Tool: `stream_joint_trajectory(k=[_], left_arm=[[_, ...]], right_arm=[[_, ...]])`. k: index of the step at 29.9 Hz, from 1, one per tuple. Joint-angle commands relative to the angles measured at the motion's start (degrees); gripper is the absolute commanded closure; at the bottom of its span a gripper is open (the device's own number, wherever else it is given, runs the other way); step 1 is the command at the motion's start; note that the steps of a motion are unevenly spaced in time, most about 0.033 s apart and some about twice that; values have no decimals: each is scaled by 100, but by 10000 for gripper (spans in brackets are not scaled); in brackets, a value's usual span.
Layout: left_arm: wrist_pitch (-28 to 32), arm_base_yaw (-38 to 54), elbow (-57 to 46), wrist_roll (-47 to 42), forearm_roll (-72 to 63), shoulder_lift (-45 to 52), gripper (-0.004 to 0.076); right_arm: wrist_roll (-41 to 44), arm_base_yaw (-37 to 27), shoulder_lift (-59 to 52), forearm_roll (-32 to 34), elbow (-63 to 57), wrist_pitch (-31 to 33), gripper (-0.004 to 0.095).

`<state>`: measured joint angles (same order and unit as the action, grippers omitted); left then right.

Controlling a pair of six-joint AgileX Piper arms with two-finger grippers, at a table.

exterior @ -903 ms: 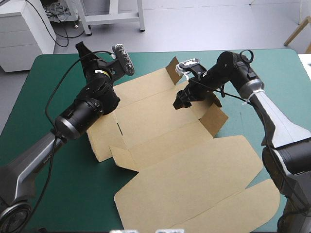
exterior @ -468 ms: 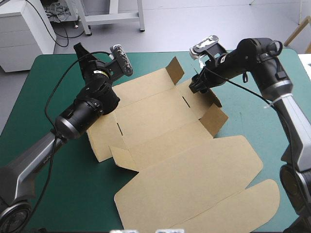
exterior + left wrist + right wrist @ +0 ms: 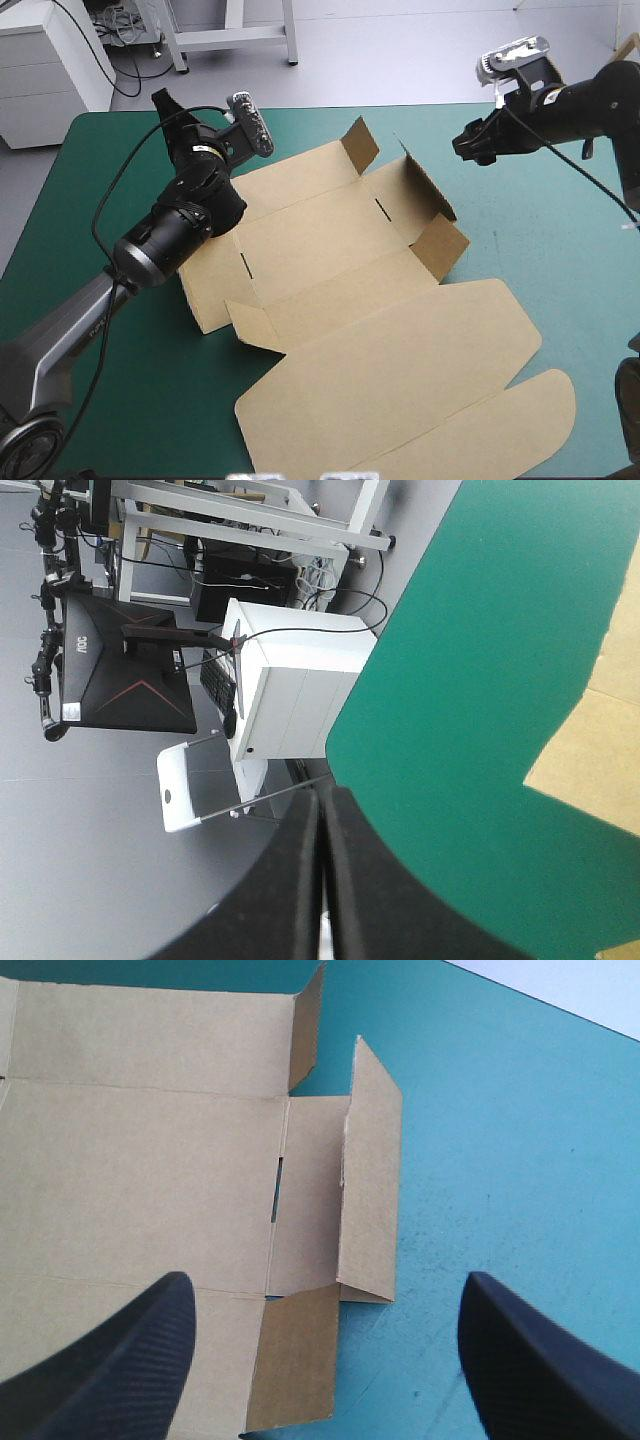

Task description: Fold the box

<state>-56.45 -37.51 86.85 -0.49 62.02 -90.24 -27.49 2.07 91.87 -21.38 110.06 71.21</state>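
- The table (image 3: 60,330) carries the box (image 3: 320,240) at its centre, with the brown sheet running out toward 5 o'clock. I judge most of the folding is ahead of you.
- The lid (image 3: 400,370) lies flat at 5 o'clock. The base and the panels toward 9 and 12 o'clock look flat too.
- Only the side wall (image 3: 422,180) at 3 o'clock stands, with its end flaps (image 3: 440,245) turned up. Nothing looks tucked.
- Your right gripper (image 3: 478,148) hangs at 2 o'clock with its fingers wide apart, clear of the board and holding nothing.
- Your left gripper (image 3: 322,805) sits near 10 o'clock, fingers pressed together on nothing and aimed off the table.
- The left arm (image 3: 185,215) covers the box's 10 o'clock corner, so you cannot tell how that part lies.
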Motion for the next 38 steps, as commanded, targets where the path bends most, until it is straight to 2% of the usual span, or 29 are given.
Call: stream_joint_trajectory(k=[1, 16, 38], left_arm=[[70, -19, 182, -58, 289, 240, 734], [81, -19, 182, -58, 265, 240, 734], [101, -19, 182, -86, 265, 240, 734]], right_arm=[[-212, -299, -253, -410, 0, -214, 231], [-490, -402, -180, -387, -1631, -224, 232], [-479, -382, 1077, -1010, -1723, -224, 233]])
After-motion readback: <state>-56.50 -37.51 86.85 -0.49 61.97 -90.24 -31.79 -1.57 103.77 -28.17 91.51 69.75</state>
